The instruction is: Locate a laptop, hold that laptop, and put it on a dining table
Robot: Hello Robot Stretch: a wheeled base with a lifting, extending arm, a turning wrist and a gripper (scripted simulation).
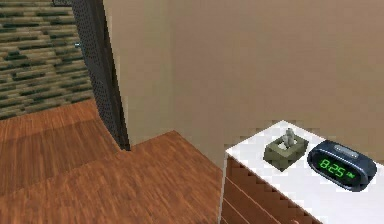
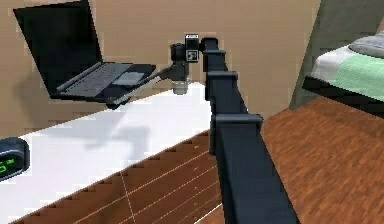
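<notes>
dark square arm (image 2: 240, 140) right up close in the arm side view, running from the bottom edge up and away over the bench (image 2: 120, 130). at its far end sit the two white squares (image 2: 200, 48), and just left of them the pincer (image 2: 155, 76) reaches toward the view's left. and there is the laptop (image 2: 85, 55): lid up, screen black, grey base tilted, hanging at the pincer's finger end, clear of the bench's white top. so the pincer holds the laptop by the base's near corner. how the fingers themselves stand, i cannot tell from here.

down at the arm side view's left edge, a sliver of the clock (image 2: 8, 160) with green digits rests on the bench. over on the right, a bed (image 2: 350, 65) with a green cover stands well apart from the arm, with wooden floor (image 2: 330, 150) between them.

switching to the forward view: the white bench top with brown drawer fronts below fills the lower right corner, carrying the dark clock with green digits lit, and just beside it on the left a small olive box (image 1: 285, 150) with a pale figure on top. a dark door (image 1: 100, 70) stands upright left of centre, a stone-patterned wall (image 1: 40, 60) shows beyond it, and a plain beige wall (image 1: 260, 60) rises behind the bench.
</notes>
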